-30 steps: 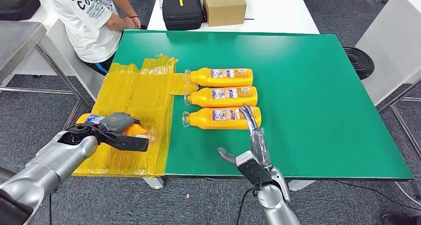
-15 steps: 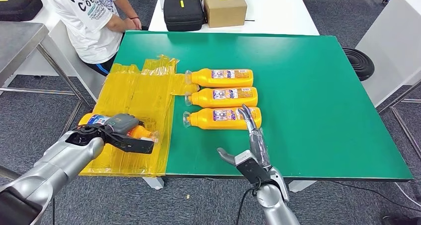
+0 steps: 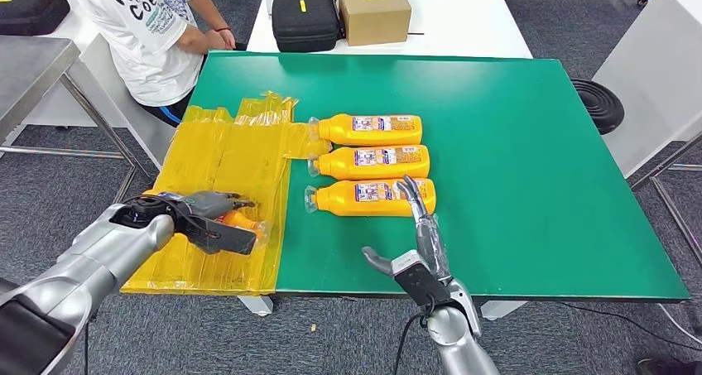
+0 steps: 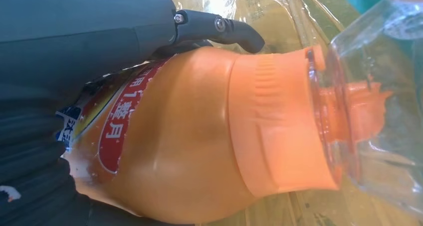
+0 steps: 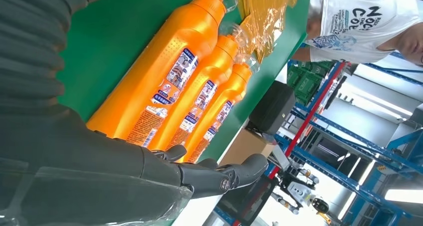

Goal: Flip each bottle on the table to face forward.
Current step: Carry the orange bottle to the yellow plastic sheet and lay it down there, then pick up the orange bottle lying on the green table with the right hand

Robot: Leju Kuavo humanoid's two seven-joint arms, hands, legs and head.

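Three orange bottles lie side by side on the green table [image 3: 513, 135], caps pointing left: the far bottle [image 3: 368, 129], the middle bottle [image 3: 372, 161] and the near bottle [image 3: 364, 198] [image 5: 159, 71]. My right hand [image 3: 418, 242] hangs open just in front of the near bottle, fingertips [image 3: 411, 187] at its base end. My left hand [image 3: 207, 218] grips a fourth orange bottle [image 3: 236, 220] [image 4: 199, 146] over the yellow plastic wrap [image 3: 223, 176]. Its clear cap [image 4: 379, 96] points right.
A person in a white T-shirt [image 3: 153, 27] sits at the table's far left corner. A black case [image 3: 304, 16] and a cardboard box [image 3: 374, 8] stand on the white table behind. A white table [image 3: 662, 69] stands to the right.
My left hand has turned with the held bottle and shifted slightly toward the table. The right hand and the three lying bottles have not moved.
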